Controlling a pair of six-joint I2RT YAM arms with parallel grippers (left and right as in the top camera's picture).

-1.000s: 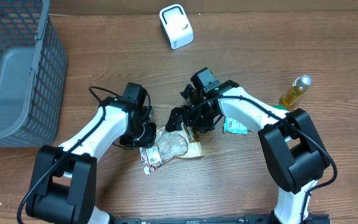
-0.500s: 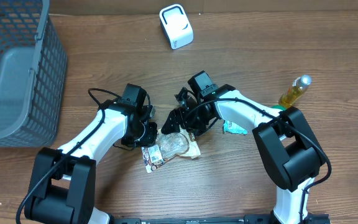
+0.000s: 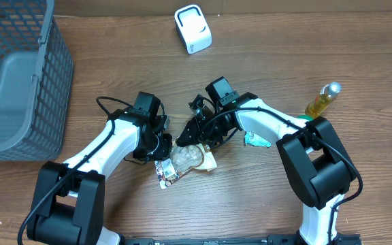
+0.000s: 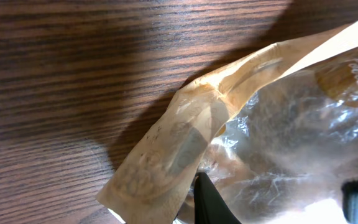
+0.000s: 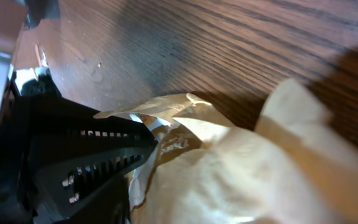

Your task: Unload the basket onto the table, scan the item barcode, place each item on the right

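Grippers flank the item: a clear crinkled plastic bag [image 3: 188, 156] with a tan paper backing lies flat on the brown wooden table [image 3: 264, 204], directly between the tips of the two arms. The left gripper [image 3: 160, 147] sits at the bag's left edge and is clenched on the film there. The right half of its wrist view is filled by the wrinkled bag, with one dark fingertip [image 4: 209, 199] poking up against the tan fold. The right gripper [image 3: 194, 136] hangs over the bag's upper right end. Its wrist view shows one black slotted finger [image 5: 92, 165] whose tip touches a curled flap of film; whether those jaws grip the bag cannot be told.

Compared with a second ago, the right gripper has slid left toward the other one. The bag's tan end has drawn in a little to the left, and the left gripper sits where it was.

Red and white print covers the bag's lower left corner, too small to read. Orange script on the film in the left wrist view is cut off and illegible. A white box-shaped barcode scanner [image 3: 192, 28] stands well apart at the far side. A teal and white packet [image 3: 257, 139] lies just beside the right arm, its print too small to read.
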